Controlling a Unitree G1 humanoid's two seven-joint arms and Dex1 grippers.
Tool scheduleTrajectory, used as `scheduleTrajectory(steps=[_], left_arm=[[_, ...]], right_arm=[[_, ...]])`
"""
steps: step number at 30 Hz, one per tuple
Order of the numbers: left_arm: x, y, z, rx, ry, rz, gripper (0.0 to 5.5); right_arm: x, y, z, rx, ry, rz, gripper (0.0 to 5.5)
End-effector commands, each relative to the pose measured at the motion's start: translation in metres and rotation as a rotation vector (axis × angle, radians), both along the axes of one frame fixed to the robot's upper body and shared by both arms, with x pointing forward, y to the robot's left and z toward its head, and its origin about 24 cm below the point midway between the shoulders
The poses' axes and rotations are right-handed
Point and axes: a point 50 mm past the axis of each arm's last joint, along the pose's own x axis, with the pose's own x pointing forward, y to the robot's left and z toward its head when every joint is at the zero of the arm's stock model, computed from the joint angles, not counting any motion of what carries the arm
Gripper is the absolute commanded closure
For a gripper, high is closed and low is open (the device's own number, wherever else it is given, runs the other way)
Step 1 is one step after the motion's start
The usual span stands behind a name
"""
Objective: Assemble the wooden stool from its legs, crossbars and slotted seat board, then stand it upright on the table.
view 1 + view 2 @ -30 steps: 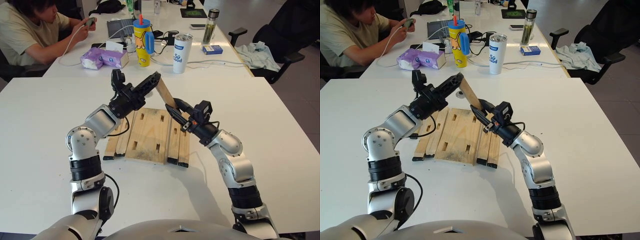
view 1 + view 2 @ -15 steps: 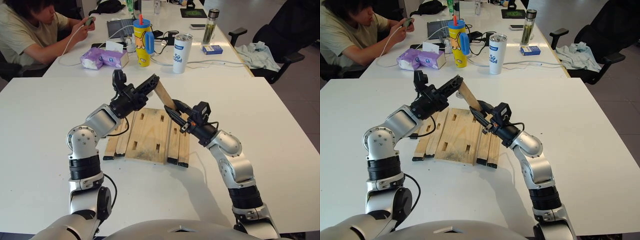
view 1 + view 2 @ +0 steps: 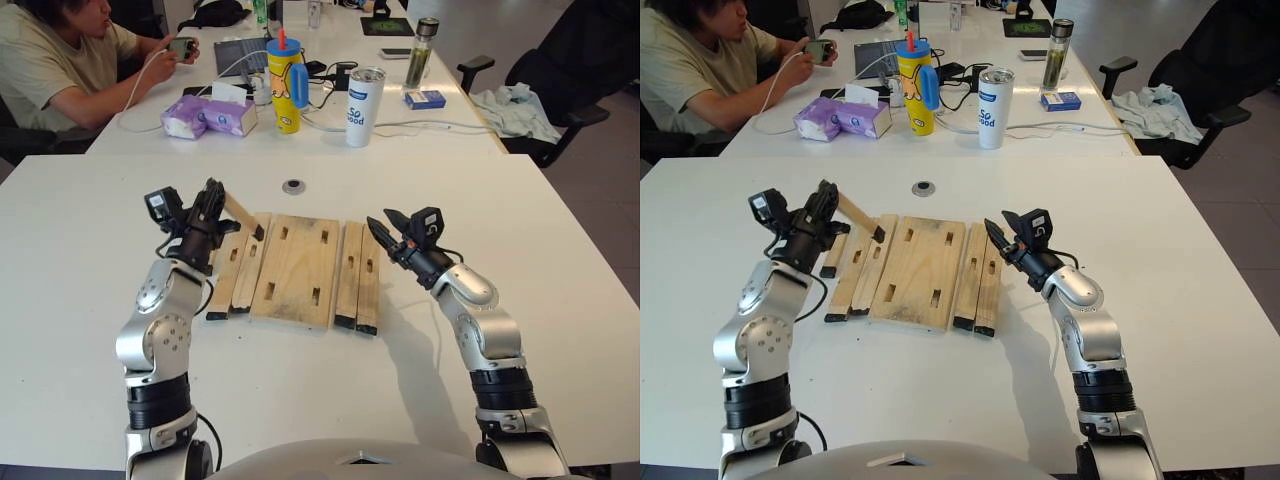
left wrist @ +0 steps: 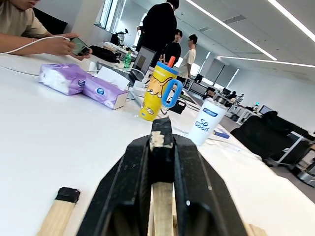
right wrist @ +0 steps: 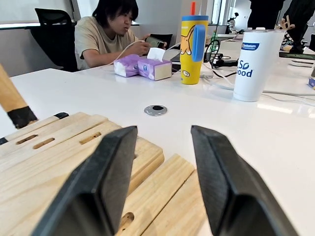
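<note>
My left pincer (image 3: 213, 205) is clamped on one leg (image 3: 240, 213), held slanting just left of the seat board (image 3: 295, 265) lying flat on the table (image 3: 520, 220). My right pincer (image 3: 382, 222) hangs partly open and empty just right of it. The wood looks light and stiff, so I'd grip mid-length, off the black cap (image 3: 258, 232)

Bright, even light from overhead ceiling strips (image 4: 231, 29)

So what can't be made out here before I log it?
Held wooden piece: most of its length hidden by the left end effector, left wrist view.
Slats left of the seat board: far ends covered by that arm, eye views.
Seat board underside: faces the table.
</note>
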Motion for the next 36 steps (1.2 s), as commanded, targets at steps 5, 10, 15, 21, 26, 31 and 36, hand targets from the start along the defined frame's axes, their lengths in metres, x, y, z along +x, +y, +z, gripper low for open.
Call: scheduleTrajectory(steps=[5,10,15,21,26,31,36], left_arm=[[0.004,0.001,-0.016,0.035,0.049,0.036,5.05],[0.005,0.006,-0.021,0.042,0.065,0.051,5.05],[0.015,0.013,-0.026,0.058,0.09,0.047,5.05],[0.022,0.007,-0.022,0.06,0.077,0.0,5.05],[0.02,0.007,-0.032,0.074,0.136,0.012,5.05],[0.014,0.011,-0.043,0.127,0.194,0.044,5.05],[0.013,0.009,-0.047,0.209,0.216,0.057,5.05]], right_arm=[[-0.002,0.006,-0.001,0.014,0.018,0.003,3.47],[-0.003,0.007,-0.001,0.014,0.027,0.012,3.47],[-0.006,0.009,-0.002,0.02,0.03,0.017,3.47],[-0.008,0.014,-0.003,0.023,0.041,0.032,3.47],[-0.008,0.015,-0.003,0.022,0.047,0.038,3.47],[-0.009,0.015,-0.003,0.01,0.053,0.041,3.47],[-0.01,0.017,-0.004,0.002,0.058,0.041,3.47]])
